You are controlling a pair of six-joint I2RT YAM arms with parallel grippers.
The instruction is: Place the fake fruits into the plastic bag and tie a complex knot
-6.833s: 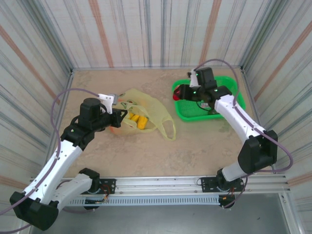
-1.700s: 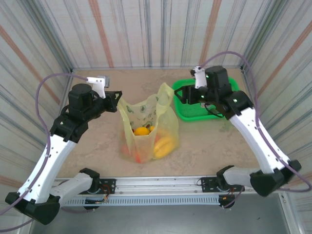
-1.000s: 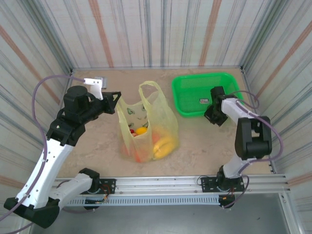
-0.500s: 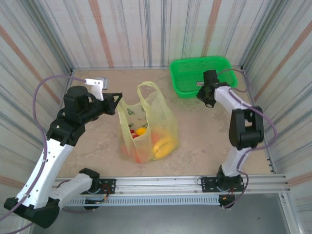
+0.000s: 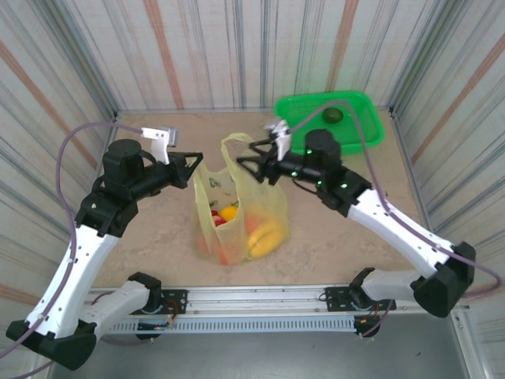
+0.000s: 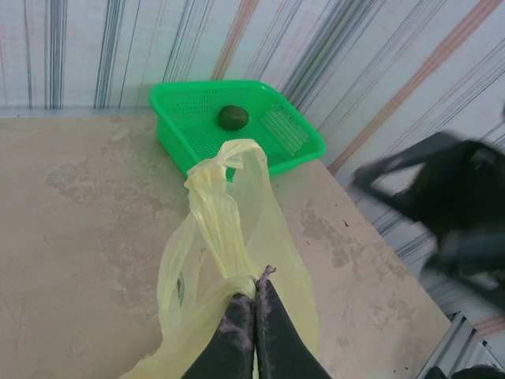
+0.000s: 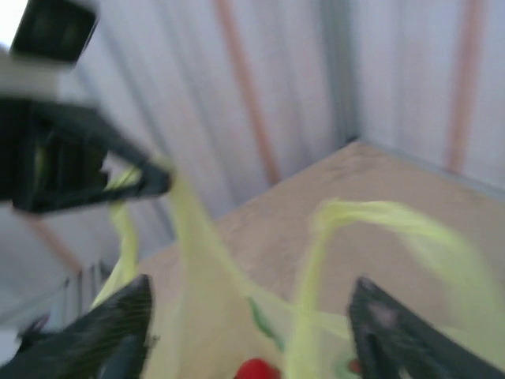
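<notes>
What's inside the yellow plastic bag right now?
An orange, a red fruit and a yellow banana show through the bag. The film blurs anything lying beneath them.

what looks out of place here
One dark green fruit sits alone in the green basket at the far right, while the other fruits are inside the plastic bag that the left pincer holds up.

A robot test cell in a lab or workshop is suggested. A beige stone-patterned table [image 5: 158, 245] is boxed in on three sides by striped panel walls [image 5: 237, 47]. Two robot arms [image 5: 79, 237] are bolted to a metal rail [image 5: 260, 304] at its near edge, and purple cables [image 5: 76, 138] are looped loosely from them.
</notes>
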